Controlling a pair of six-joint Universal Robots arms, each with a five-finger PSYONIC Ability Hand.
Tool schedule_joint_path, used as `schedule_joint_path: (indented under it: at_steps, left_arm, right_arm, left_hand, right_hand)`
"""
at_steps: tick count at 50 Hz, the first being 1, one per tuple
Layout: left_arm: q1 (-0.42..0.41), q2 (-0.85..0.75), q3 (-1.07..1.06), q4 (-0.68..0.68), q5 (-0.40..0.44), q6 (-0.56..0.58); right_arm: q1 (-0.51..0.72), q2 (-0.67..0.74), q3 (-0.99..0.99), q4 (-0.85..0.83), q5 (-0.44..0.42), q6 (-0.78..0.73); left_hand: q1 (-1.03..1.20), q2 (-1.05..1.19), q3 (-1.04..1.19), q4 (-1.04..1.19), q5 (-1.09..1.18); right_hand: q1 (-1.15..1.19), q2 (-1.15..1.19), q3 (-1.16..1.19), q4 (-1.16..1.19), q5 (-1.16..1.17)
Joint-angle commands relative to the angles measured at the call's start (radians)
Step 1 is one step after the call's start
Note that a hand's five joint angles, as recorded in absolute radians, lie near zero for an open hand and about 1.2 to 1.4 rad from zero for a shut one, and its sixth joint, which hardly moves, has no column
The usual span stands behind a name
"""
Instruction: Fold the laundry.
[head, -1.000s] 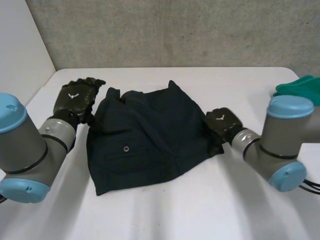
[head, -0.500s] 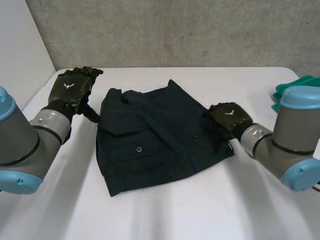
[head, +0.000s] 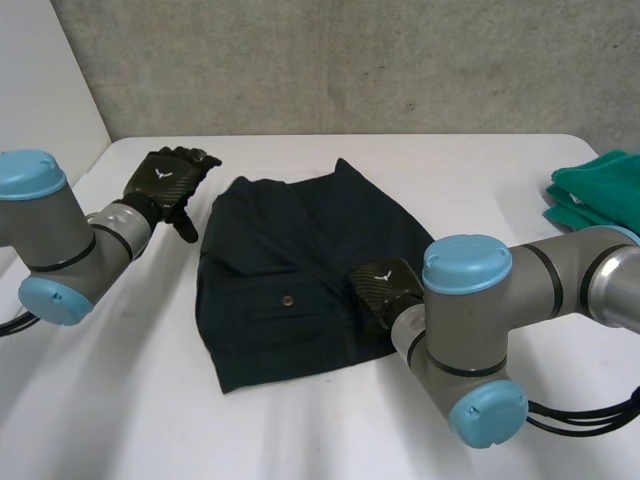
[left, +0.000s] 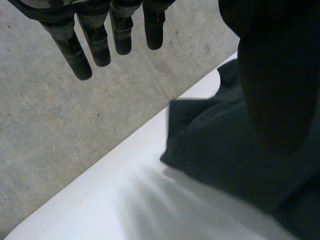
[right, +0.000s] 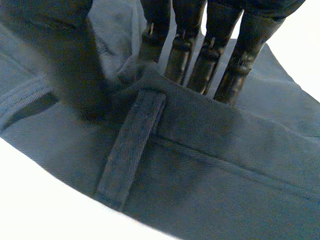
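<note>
Right wrist view: fingers (right: 200, 60) behind shorts (right: 215, 165)

Light: soft, even, from overhead | counter (head: 300, 430): bright white, washed to plain white beyond the right hand (right: 192, 50) | shorts (head: 300, 250): near-black, folds hard to read, soft grey shadow along the edge near the left hand (left: 95, 40) | wall (head: 350, 60): matte grey, evenly lit

a robotics lab or test cell: a grey left arm (head: 62, 245) and right arm (head: 480, 325) with light-blue caps reach over a plain white table (head: 300, 430) against a bare concrete wall (head: 350, 60), with dark shorts (head: 290, 250) and green cloth (head: 595, 190) on it.
</note>
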Motion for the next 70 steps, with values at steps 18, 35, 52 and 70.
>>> schedule_joint_path:
  at_steps: [18,35,52,70]
  left_arm:
    - [-0.027,0.120,-0.127,-0.005,0.006,0.004]
    - [-0.150,-0.043,0.040,0.043,0.019,0.008]
    - [-0.225,-0.303,0.298,0.178,0.108,0.008]
    - [-0.233,-0.460,0.469,0.196,0.091,0.018]
  right_arm:
    - [-0.424,-0.201,0.026,-0.022,-0.126,-0.562]
    - [-0.338,-0.213,-0.005,0.090,-0.111,-0.221]
    - [-0.142,-0.163,0.025,0.168,-0.046,0.382]
    - [-0.099,0.091,-0.219,0.173,-0.022,0.576]
  left_hand:
    - [0.016,0.003,-0.006,0.001,-0.016]
    - [0.031,0.017,0.009,0.015,-0.001]
    - [0.181,0.167,0.158,0.165,0.148]
    - [1.208,1.194,1.185,1.192,1.176]
  right_hand:
    - [0.578,0.400,0.453,0.449,0.494]
    - [-0.643,-0.822,-0.768,-0.773,-0.728]
    - [-0.643,-0.822,-0.768,-0.773,-0.728]
    - [0.490,0.311,0.365,0.360,0.405]
